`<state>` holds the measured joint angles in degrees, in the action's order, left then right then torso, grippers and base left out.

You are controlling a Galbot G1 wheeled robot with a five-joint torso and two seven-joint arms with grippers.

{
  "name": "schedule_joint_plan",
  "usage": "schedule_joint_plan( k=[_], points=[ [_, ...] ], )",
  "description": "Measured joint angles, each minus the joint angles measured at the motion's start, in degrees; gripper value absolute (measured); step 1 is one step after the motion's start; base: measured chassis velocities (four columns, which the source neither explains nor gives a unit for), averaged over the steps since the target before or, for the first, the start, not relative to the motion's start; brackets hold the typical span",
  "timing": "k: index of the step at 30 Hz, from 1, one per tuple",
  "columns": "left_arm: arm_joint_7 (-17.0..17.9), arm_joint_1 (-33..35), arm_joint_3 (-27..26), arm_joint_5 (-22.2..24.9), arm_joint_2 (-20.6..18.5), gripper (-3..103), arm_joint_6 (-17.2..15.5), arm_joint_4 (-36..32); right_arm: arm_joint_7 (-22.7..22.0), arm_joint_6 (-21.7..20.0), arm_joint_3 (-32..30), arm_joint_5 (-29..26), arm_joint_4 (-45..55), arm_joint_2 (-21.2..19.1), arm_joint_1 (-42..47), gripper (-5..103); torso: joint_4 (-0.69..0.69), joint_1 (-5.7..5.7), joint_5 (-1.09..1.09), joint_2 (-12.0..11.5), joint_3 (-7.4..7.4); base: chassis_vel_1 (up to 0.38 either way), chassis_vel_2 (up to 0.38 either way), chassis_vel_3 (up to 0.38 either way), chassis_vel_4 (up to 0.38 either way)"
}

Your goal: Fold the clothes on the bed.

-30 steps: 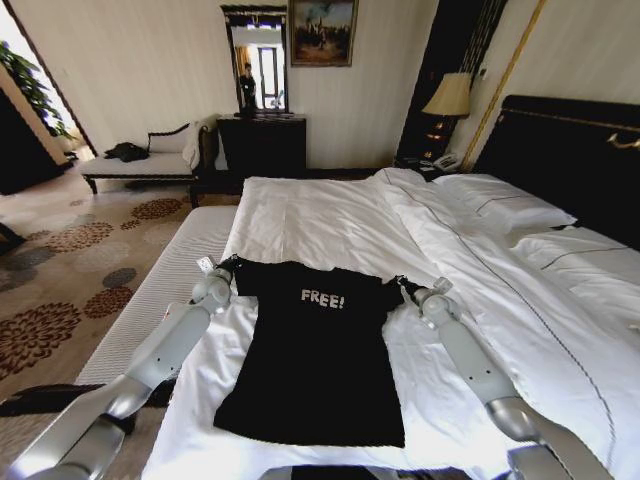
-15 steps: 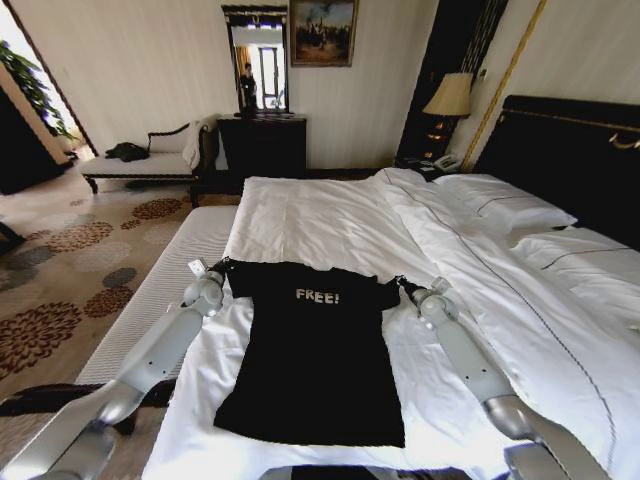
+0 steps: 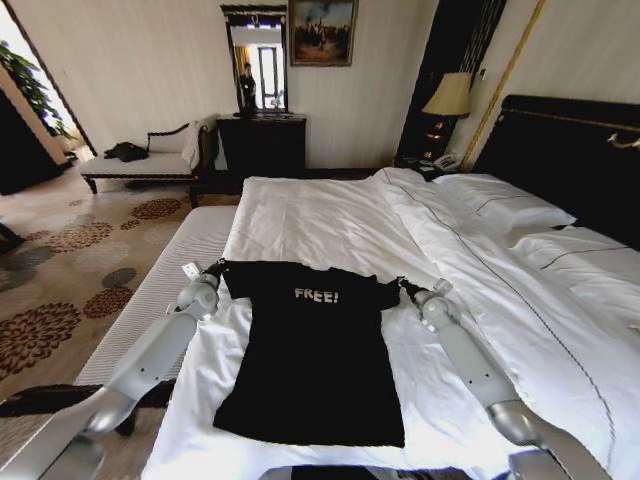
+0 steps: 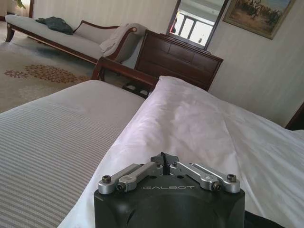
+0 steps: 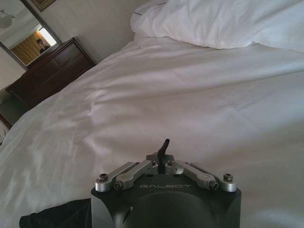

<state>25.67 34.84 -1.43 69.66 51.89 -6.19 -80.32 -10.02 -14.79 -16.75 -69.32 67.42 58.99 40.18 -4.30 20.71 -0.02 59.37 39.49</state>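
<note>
the black short-sleeved top (image 3: pixel 315 355) lies flat and face up on the near part of the bed (image 3: pixel 330 215), its white "free!" lettering toward the dresser (image 3: pixel 565 150) and its hem toward the robot. the left gripper (image 3: pixel 215 268) sits at the top's left shoulder corner and the right gripper (image 3: pixel 402 287) at the right shoulder corner, each with its fingers drawn together on a small pinch of the black fabric, as both wrist views suggest. this looks like the opening of the fold, with both upper corners taken and the cloth not yet raised. the next move would call for lifting both corners evenly and carrying them toward the hem so the top doubles over without skewing. the white duvet (image 3: pixel 470 290) beneath is smooth with slight creases, and a striped bare mattress edge (image 3: pixel 160 290) shows on the left. beyond are a patterned carpet (image 3: pixel 70 260), a chaise (image 3: pixel 150 160), a dark dresser (image 3: pixel 262 143) under a mirror (image 3: pixel 255 60), a framed painting (image 3: pixel 322 30) and a bedside lamp (image 3: pixel 450 97).
</note>
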Motion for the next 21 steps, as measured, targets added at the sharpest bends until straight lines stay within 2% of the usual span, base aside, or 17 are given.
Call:
schedule_joint_plan(
  k=[6, 12, 15, 21],
  points=[
    [0.04, 1.0, 1.39, -2.08, 1.59, 1, 0.18, -0.13, -0.48, -0.05, 0.22, 0.5, 0.49, -0.42, 0.1, 1, -0.03, 0.0, 0.0, 0.0, 0.0, 0.0, 0.0, 0.0, 0.0],
    [0.41, 1.72, 2.48, -3.84, 3.57, 1, 0.3, -1.27, -1.4, -0.39, 0.34, 0.44, 7.33, -1.3, 2.06, 1, -0.06, 0.0, -0.01, 0.0, 0.0, 0.0, 0.0, 0.0, 0.0],
    [0.84, 2.24, 2.89, -4.26, 3.95, 1, 0.41, -2.17, -2.54, -1.19, 1.93, 0.75, 15.12, -1.65, 4.28, 1, -0.02, 0.0, -0.02, 0.0, 0.0, 0.0, 0.0, 0.0, 0.0],
    [1.1, 3.1, 2.55, -4.19, 3.13, 1, 0.43, -3.48, -3.42, -1.95, 7.56, 3.33, 21.4, -1.01, 4.81, 1, -0.03, 0.0, -0.01, 0.0, 0.0, 0.0, 0.0, 0.0, 0.0]
  ],
)
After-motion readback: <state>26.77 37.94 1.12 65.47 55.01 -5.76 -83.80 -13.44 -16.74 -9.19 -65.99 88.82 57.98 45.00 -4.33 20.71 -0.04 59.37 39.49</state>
